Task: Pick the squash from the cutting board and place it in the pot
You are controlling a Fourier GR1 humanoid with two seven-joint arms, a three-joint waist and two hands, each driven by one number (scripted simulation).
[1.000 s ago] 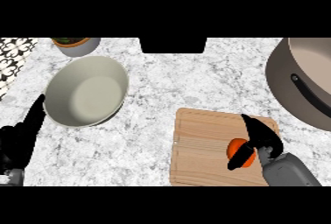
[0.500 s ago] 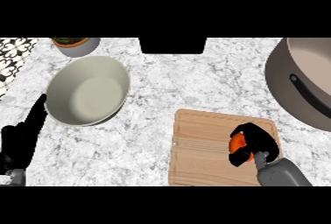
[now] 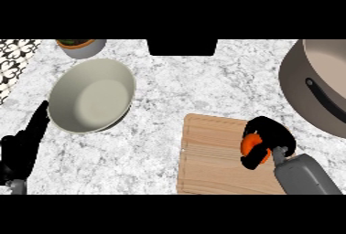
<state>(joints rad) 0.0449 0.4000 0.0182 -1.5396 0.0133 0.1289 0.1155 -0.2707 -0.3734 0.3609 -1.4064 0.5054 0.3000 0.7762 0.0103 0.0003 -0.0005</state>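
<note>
Curling round the orange squash (image 3: 252, 144), the right hand (image 3: 270, 137) is sitting over the right part of the wooden cutting board (image 3: 213, 157), its black fingers (image 3: 255, 161) and thumb wrapping the fruit from above and below so that only a rounded orange patch is showing between them. Whether the squash is touching the board or is just clear of it cannot be told from this steep view. The grey forearm is coming in from the lower right corner behind the hand.

The board is a pale, rectangular slab with fine grain lines running across it, lying on a white and grey speckled marble desk (image 3: 196, 87). At the right edge the pot (image 3: 317, 98) is showing as a large round vessel with a brownish grey matte wall and a dark slotted handle on its side; it is near the hand but apart from it, up and to the right. On the left a smooth, cream-coloured oval bowl (image 3: 91, 100) is lying on the desk, and above it at the top edge a small grey round container (image 3: 82, 48) with something greenish brown inside is standing. A strip of black and white patterned surface (image 3: 13, 61) is running along the upper left edge.

The left hand (image 3: 24, 146) is resting at the lower left edge, fingers straight and pointing up, holding nothing, just beside the bowl's lower rim.

Counted: one squash, one board, one pot, one bowl, one small container, two hands.
</note>
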